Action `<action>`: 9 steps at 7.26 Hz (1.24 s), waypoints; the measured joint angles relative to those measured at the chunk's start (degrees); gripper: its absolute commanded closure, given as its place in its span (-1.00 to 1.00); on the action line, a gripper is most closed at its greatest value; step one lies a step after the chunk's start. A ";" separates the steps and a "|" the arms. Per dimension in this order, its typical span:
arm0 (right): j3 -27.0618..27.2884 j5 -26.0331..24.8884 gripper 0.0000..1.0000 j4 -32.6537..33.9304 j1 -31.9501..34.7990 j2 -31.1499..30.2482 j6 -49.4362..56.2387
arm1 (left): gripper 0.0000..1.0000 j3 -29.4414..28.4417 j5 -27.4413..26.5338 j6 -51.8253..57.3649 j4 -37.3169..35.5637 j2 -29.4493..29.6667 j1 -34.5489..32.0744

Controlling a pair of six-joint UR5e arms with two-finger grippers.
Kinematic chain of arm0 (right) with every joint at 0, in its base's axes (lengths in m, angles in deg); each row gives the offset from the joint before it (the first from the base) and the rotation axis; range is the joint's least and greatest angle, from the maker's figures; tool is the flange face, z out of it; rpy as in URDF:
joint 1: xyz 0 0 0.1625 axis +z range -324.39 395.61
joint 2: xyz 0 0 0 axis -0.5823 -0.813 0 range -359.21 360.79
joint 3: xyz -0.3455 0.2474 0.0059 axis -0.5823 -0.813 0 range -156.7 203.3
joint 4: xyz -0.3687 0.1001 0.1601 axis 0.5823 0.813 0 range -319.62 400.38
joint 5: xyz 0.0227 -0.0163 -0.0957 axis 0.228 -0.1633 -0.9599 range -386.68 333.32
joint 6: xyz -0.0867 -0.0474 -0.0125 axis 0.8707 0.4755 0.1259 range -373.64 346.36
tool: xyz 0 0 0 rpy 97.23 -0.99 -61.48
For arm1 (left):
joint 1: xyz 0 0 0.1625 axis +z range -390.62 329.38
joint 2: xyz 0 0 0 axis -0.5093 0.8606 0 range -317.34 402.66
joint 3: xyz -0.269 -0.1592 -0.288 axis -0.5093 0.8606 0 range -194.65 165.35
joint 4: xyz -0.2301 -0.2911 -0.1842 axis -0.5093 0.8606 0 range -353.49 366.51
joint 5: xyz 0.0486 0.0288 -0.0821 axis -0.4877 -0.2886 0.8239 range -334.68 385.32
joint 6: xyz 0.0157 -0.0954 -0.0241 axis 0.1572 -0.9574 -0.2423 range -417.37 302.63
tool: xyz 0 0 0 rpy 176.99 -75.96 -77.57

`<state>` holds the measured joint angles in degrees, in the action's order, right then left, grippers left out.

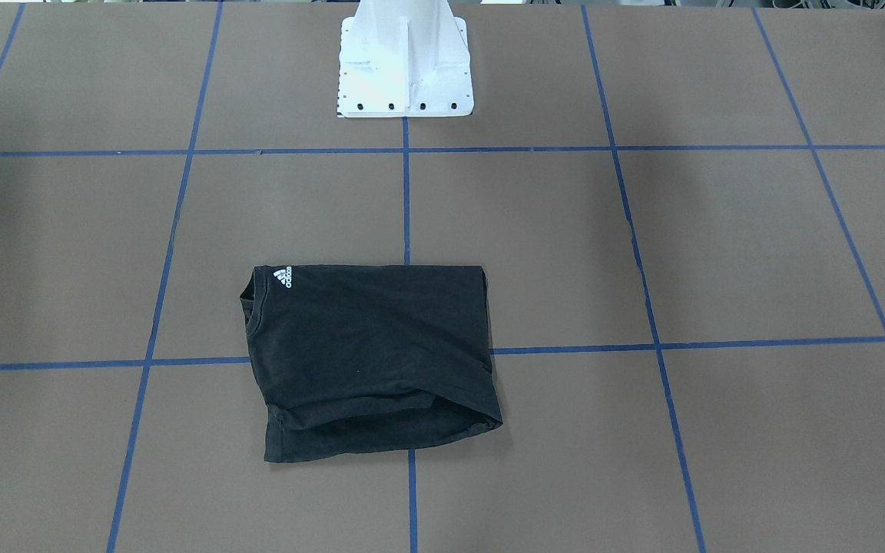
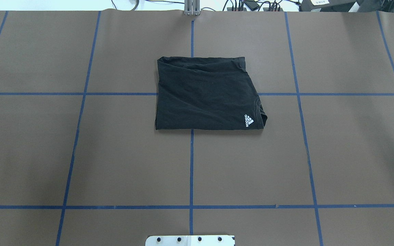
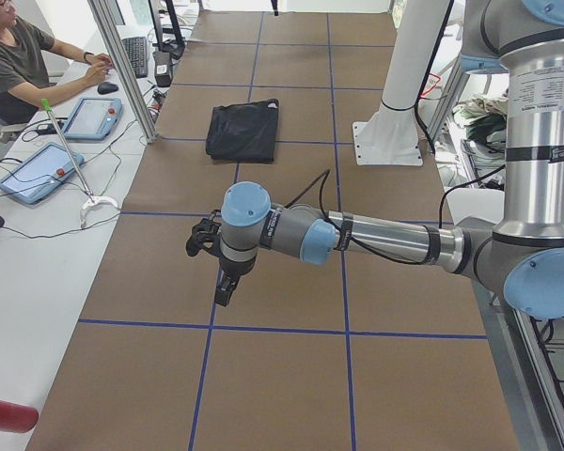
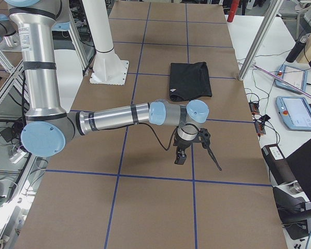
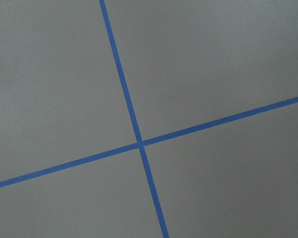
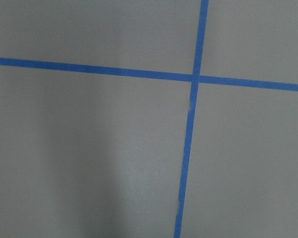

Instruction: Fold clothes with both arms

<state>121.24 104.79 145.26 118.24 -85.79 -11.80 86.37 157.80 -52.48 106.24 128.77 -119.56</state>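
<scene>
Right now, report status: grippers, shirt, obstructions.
Left gripper, right gripper: over the table, toward its ends; fingers' state unreadable. Black Adidas T-shirt folded, flat, mid-table, untouched. Nothing on it.

One black T-shirt point(image 1: 369, 357), two arms — the left arm point(image 3: 385, 240) and the right arm point(image 4: 114, 116) — one white pedestal point(image 1: 406, 77), one operator point(image 3: 14, 61).

Left gripper point(image 3: 224, 282), right gripper point(image 4: 181, 154): fingers too small to judge.

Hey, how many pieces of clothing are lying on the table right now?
1. A black T-shirt, folded into a rough rectangle, lies near the middle of the table, white logo facing up. Anything folded inside it would be hidden.
</scene>
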 measured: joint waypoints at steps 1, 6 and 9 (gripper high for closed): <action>0.07 1.62 -1.00 -1.12 0.14 -0.26 0.07 | -1.00 -0.94 0.05 0.14 -0.03 0.33 0.07; 1.68 3.40 -1.00 -2.10 2.36 -2.04 -0.36 | -1.00 -0.63 2.73 0.36 0.03 0.25 0.01; 2.76 4.09 -1.00 -2.13 2.67 -2.01 -0.25 | -1.00 -0.16 4.20 0.40 0.09 -0.33 -0.12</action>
<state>124.00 108.88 143.12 120.91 -87.79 -12.05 86.21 162.00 -52.08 106.33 128.45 -119.68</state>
